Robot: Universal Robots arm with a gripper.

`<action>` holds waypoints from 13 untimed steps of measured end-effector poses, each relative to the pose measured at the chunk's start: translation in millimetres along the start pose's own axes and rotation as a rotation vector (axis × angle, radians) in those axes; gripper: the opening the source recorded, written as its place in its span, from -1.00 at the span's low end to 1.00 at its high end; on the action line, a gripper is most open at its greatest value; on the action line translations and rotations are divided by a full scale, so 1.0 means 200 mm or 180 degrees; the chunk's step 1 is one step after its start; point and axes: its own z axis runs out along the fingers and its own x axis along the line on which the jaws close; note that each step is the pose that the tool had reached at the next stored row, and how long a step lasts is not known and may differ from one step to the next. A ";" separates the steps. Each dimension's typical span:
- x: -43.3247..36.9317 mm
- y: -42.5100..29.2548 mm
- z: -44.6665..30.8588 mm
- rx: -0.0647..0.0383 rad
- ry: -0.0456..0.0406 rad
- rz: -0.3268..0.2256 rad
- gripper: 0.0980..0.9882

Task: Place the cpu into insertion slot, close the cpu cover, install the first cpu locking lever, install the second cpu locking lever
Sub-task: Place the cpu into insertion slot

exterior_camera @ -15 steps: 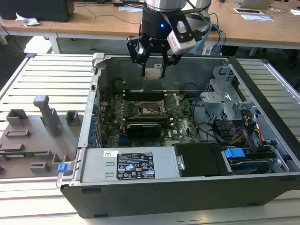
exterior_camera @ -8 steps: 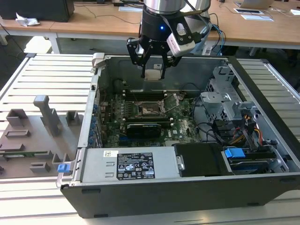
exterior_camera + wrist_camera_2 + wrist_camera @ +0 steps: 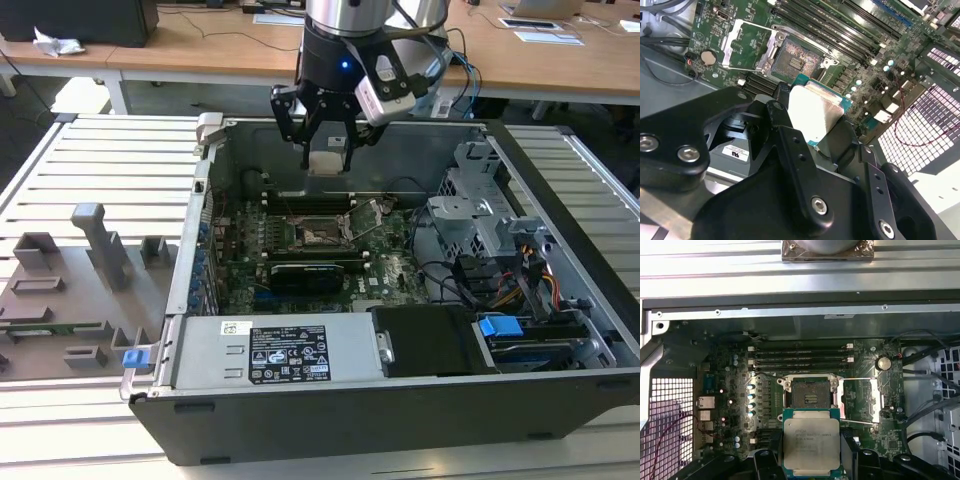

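My gripper point(image 3: 328, 158) hangs above the open computer case, shut on the cpu point(image 3: 328, 162). The cpu is a flat square chip with a silver top; in both wrist views it sits between the black fingers point(image 3: 785, 131), held by its edges point(image 3: 811, 442) point(image 3: 816, 111). The insertion slot point(image 3: 810, 392) lies bare on the green board below, just beyond the chip point(image 3: 797, 61) point(image 3: 322, 235). Beside the socket the cpu cover point(image 3: 863, 400) is swung open as a silver frame point(image 3: 746, 44). Two thin wire levers point(image 3: 860, 379) stand free alongside the cover.
Long memory slots point(image 3: 800, 360) run beside the socket, with a coin battery point(image 3: 883, 363) near the cover. A black block point(image 3: 315, 272) and the power supply point(image 3: 280, 350) sit nearer the case front. A drive cage point(image 3: 480, 220) stands at the exterior view's right, a grey fixture board point(image 3: 70, 290) at its left.
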 end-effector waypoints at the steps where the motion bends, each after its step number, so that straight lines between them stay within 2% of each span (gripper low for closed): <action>1: 0.000 0.000 0.003 0.0000 0.0000 0.0000 0.00; 13: -0.001 -0.003 0.033 0.0000 0.0000 0.0000 0.00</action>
